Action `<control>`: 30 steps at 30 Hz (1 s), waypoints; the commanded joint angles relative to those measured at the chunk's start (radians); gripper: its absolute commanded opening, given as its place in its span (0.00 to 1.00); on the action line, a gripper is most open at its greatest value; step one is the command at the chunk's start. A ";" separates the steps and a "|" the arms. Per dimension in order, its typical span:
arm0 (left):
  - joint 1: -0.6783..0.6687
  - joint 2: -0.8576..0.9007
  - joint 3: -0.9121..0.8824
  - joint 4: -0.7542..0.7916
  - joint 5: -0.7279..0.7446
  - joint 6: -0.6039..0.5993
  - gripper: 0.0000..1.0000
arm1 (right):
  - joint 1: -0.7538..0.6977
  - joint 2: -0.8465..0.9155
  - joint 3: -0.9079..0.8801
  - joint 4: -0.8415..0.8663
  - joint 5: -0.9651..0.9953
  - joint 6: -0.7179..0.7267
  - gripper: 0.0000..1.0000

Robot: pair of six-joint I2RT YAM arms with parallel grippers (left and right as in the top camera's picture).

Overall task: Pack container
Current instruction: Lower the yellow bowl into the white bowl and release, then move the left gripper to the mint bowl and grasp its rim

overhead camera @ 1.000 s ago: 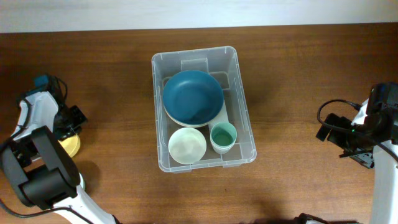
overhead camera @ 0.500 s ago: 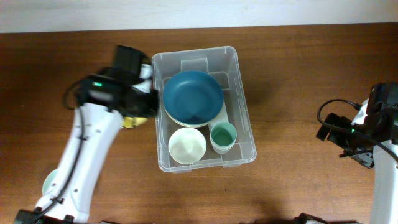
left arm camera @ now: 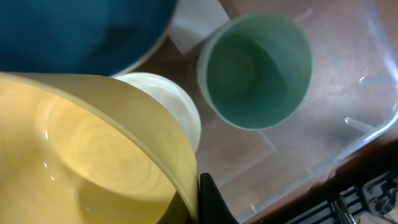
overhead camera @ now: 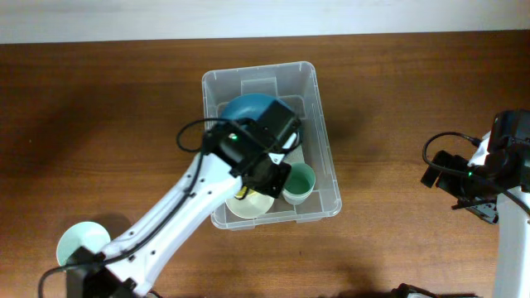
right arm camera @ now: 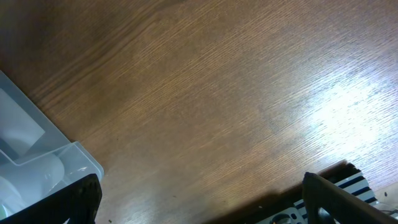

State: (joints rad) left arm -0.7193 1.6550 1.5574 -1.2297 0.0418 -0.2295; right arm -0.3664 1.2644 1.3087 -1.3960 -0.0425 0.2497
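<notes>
Hanging over the container at bench centre, the left end effector was clamped on a yellow bowl by its rim, likely for nesting into the cream bowl; the right end effector was noted spread apart at 3 o'clock.

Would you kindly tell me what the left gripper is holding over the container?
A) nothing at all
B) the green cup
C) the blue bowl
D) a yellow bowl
D: in the left wrist view the left gripper pinches the rim of a yellow bowl, while the blue bowl and green cup lie below in the container.
</notes>
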 commanded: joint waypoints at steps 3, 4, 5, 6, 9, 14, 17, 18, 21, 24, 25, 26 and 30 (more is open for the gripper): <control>-0.013 0.044 -0.005 -0.017 -0.004 -0.017 0.40 | 0.007 0.001 -0.001 -0.002 -0.002 -0.006 0.99; -0.012 0.044 -0.005 -0.016 -0.005 -0.017 0.41 | 0.007 0.001 -0.001 -0.002 -0.002 -0.006 0.99; -0.011 0.044 -0.005 -0.014 -0.010 -0.017 0.41 | 0.007 0.001 -0.001 -0.002 -0.002 -0.006 0.99; -0.008 0.044 -0.005 -0.015 -0.030 -0.017 0.41 | 0.007 0.001 -0.001 -0.002 -0.002 -0.006 0.99; 0.022 0.033 -0.004 -0.029 -0.077 -0.017 0.41 | 0.007 0.001 -0.001 -0.002 -0.002 -0.006 0.99; 0.172 -0.035 -0.003 -0.067 -0.156 -0.070 0.41 | 0.007 0.001 -0.001 -0.002 -0.002 -0.006 0.99; 0.302 -0.096 -0.003 -0.074 -0.155 -0.073 0.40 | 0.007 0.001 -0.001 -0.002 -0.002 -0.006 0.99; 0.350 -0.121 -0.003 -0.082 -0.162 -0.073 0.40 | 0.007 0.001 -0.001 -0.002 -0.002 -0.006 0.99; 0.509 -0.211 -0.003 -0.103 -0.203 -0.121 0.40 | 0.007 0.001 -0.001 -0.002 -0.002 -0.006 0.99; 0.699 -0.301 -0.003 -0.116 -0.193 -0.306 0.41 | 0.007 0.001 -0.001 0.002 -0.002 -0.006 0.99; 0.745 -0.318 -0.003 -0.123 -0.188 -0.357 0.44 | 0.007 0.001 -0.001 0.005 -0.002 -0.006 0.99; 0.780 -0.329 -0.004 -0.128 -0.185 -0.390 0.52 | 0.007 0.001 -0.001 0.006 -0.003 -0.006 0.99; 0.921 -0.335 -0.031 -0.158 -0.181 -0.441 0.52 | 0.007 0.001 -0.001 0.009 -0.010 -0.006 0.99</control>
State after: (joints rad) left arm 0.1211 1.3148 1.5551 -1.3781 -0.1429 -0.5697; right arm -0.3660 1.2644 1.3087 -1.3895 -0.0429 0.2501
